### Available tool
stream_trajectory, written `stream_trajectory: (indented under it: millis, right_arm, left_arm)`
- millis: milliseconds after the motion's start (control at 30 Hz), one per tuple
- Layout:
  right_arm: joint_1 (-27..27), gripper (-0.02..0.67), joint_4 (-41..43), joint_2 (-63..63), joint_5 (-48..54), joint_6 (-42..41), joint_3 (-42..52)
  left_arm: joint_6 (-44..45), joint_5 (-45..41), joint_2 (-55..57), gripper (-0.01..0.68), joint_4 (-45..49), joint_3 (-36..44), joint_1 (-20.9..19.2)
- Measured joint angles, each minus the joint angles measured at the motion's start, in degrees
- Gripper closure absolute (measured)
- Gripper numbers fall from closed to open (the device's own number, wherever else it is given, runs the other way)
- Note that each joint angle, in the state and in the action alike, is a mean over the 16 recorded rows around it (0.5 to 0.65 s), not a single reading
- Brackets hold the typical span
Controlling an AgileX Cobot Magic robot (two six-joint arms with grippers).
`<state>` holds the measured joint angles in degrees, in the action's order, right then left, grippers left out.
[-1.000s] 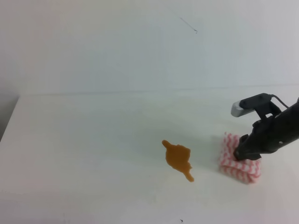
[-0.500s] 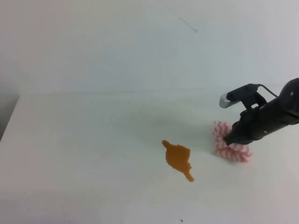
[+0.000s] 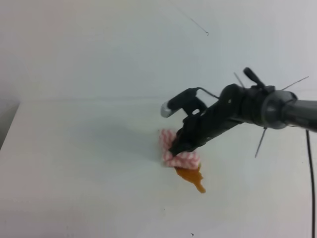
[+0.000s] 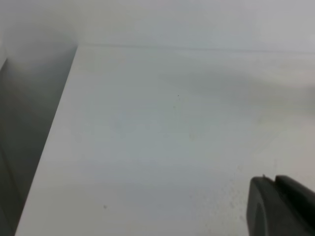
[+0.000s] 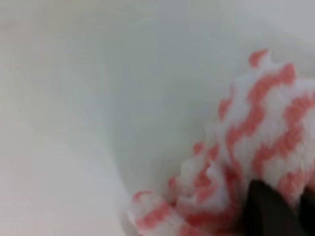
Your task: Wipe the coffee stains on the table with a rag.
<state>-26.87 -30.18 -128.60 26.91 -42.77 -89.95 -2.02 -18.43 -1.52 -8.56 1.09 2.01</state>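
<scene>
Exterior high view: we see the right gripper (image 3: 177, 148) clenched on the red-and-white rag (image 3: 179, 154), pressed on the table (image 3: 74, 163) over the coffee stains (image 3: 192, 176), nearer the back edge. Left wrist view: the left gripper (image 4: 280, 206) barely shows; we cannot tell its state. Right wrist view: the rag (image 5: 256, 147) fills the corner.

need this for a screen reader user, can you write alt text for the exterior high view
A black robot arm reaches in from the right, its right gripper shut on a red-and-white rag pressed onto the upper part of an orange-brown coffee stain. The stain's lower part and tail show below the rag on the white table, with a pale wall behind.
</scene>
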Motion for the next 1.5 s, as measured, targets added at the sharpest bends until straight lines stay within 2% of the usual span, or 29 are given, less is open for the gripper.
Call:
stream_trajectory:
  millis: [200, 400, 600, 833, 1033, 1167, 1300, 1500]
  right_arm:
    - [-6.8, 0.618, 2.3, -2.0, 3.0, 3.3, -4.0]
    - [-10.3, 0.618, 11.1, -1.9, 6.6, 11.6, -5.0]
    - [-9.0, 0.616, 23.2, -0.7, 12.1, 21.2, -4.5]
    - [-3.0, 0.616, 32.7, 3.2, 17.3, 27.5, 0.5]
    - [2.7, 0.617, 31.5, 7.6, 15.1, 28.0, 8.8]
    - [4.5, 0.617, 28.2, 9.8, 11.8, 27.4, 14.4]
    - [2.9, 0.617, 24.0, 11.1, 7.6, 26.7, 18.2]
    - [-4.5, 0.617, 17.7, 10.9, 2.4, 25.9, 19.1]
  left_arm:
    - [0.0, 0.0, 0.0, 0.673, 0.0, -0.2, 0.0]
    - [0.0, 0.0, -0.1, 0.673, 0.0, -0.3, 0.0]
    - [0.0, -0.2, -0.1, 0.672, 0.0, -1.1, 0.0]
    - [0.0, -0.2, -0.1, 0.673, 0.0, -1.1, 0.0]
    - [0.0, -0.2, -0.1, 0.672, 0.0, -0.8, 0.0]
    - [0.0, -0.2, -0.1, 0.672, 0.0, -0.8, 0.0]
    - [0.0, -0.1, 0.0, 0.673, 0.0, -0.3, 0.0]
    - [0.0, -0.1, 0.0, 0.673, 0.0, -0.6, 0.0]
